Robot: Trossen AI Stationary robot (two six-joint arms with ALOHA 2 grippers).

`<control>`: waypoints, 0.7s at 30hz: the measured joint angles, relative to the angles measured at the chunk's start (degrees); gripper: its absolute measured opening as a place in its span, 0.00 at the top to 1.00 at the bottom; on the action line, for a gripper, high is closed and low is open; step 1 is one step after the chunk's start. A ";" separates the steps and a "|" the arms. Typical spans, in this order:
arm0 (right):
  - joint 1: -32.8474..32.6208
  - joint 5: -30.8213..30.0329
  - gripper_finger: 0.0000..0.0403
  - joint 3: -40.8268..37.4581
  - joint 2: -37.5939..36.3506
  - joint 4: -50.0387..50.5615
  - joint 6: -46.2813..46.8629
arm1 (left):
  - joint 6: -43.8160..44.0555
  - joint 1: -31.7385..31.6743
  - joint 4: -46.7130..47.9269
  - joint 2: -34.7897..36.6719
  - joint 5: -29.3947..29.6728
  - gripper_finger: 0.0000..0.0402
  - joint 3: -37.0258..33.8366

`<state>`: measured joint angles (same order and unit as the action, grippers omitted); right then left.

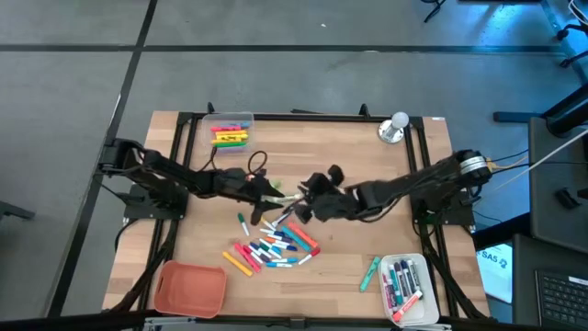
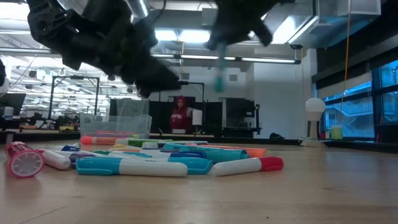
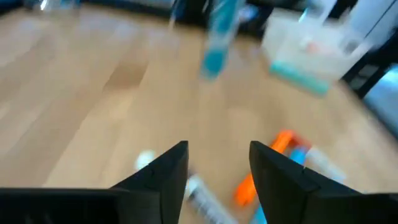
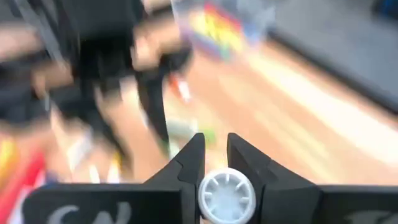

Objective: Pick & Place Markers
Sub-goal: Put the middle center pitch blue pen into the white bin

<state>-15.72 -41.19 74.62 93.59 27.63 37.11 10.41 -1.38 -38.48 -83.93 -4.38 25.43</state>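
Markers [image 1: 274, 246] lie heaped at mid-table — blur hides their details. The right gripper [image 4: 216, 155] is clamped on a white-ended marker [image 4: 226, 196], lifted over the heap. The left gripper [image 3: 217, 163] stands parted and empty beside it, pens below.

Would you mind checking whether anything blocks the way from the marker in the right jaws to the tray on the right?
Nothing visible does: the wood between the right gripper and the tray is bare.
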 joint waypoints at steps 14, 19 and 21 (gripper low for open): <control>-9.12 25.68 0.86 9.36 0.14 47.06 30.94 | -4.69 -6.16 34.70 12.54 14.76 0.58 -0.02; -11.67 25.46 0.86 9.36 0.14 49.24 37.53 | -5.74 -9.06 39.97 13.78 15.39 0.58 -0.02; -12.71 27.32 0.86 9.38 0.14 49.37 38.83 | -4.59 -10.32 40.08 13.73 14.55 0.58 -0.02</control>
<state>-28.43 -13.87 84.00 93.73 77.01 75.93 5.82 -11.70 1.61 -70.20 10.18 25.41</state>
